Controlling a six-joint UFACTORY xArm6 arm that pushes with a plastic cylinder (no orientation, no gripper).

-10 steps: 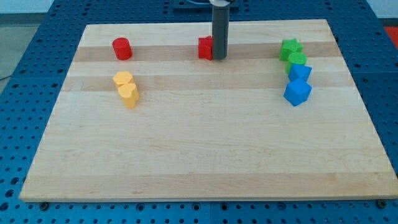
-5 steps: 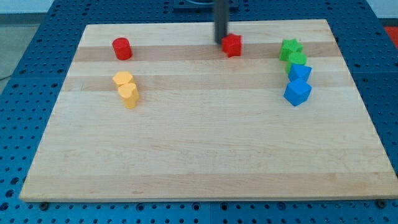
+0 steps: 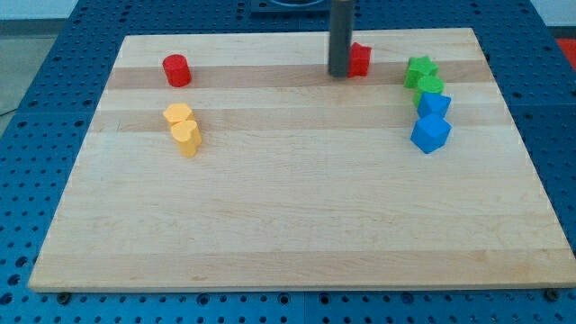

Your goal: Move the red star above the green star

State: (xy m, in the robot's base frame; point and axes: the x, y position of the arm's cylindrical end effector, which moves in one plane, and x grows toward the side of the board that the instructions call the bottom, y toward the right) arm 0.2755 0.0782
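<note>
The red star (image 3: 360,59) lies near the board's top edge, right of centre. My tip (image 3: 339,74) rests against its left side, and the rod hides part of it. The green star (image 3: 419,69) sits further to the view's right, a short gap away from the red star and slightly lower. A second green block (image 3: 430,87) touches the green star from below.
Two blue blocks (image 3: 431,121) stand just below the green ones. A red cylinder (image 3: 176,70) is at the top left. Two yellow blocks (image 3: 183,129) sit below it. The wooden board (image 3: 297,216) lies on a blue perforated table.
The red star has slid to the right, from the board's top middle toward the green star. My tip moved from its right side to its left side and followed it right.
</note>
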